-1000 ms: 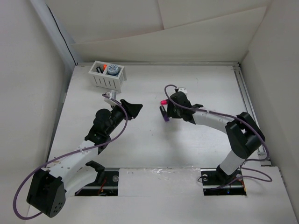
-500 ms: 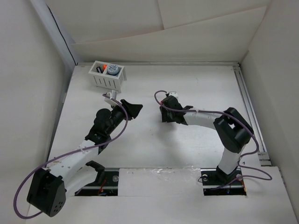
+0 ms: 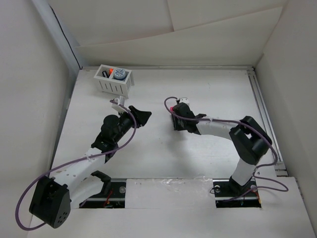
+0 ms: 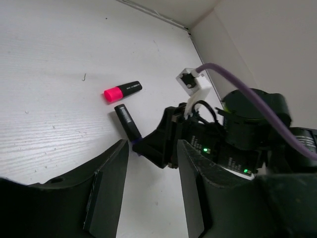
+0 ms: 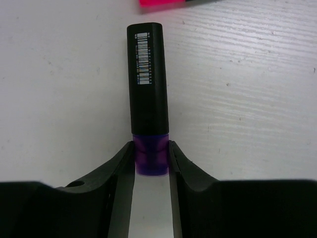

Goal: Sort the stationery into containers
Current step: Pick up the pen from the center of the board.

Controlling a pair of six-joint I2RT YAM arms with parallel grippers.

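Shows only a cropped sliver of pink marker (image 5: pixel 163 2) beyond the fingertips. Reaches low, pinching purple-capped marker (image 5: pixel 147 89) in right gripper (image 5: pixel 151 151); holds left gripper (image 4: pixel 151 146) narrowly parted, empty.

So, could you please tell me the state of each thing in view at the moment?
Purple marker: lying flat, purple end gripped by the right claw.
Pink marker: lying flat, loose, untouched.
Basket: upright, partly filled.
Cylinder: in the basket.
Right claw: shut on the purple marker.
Left claw: open, empty.
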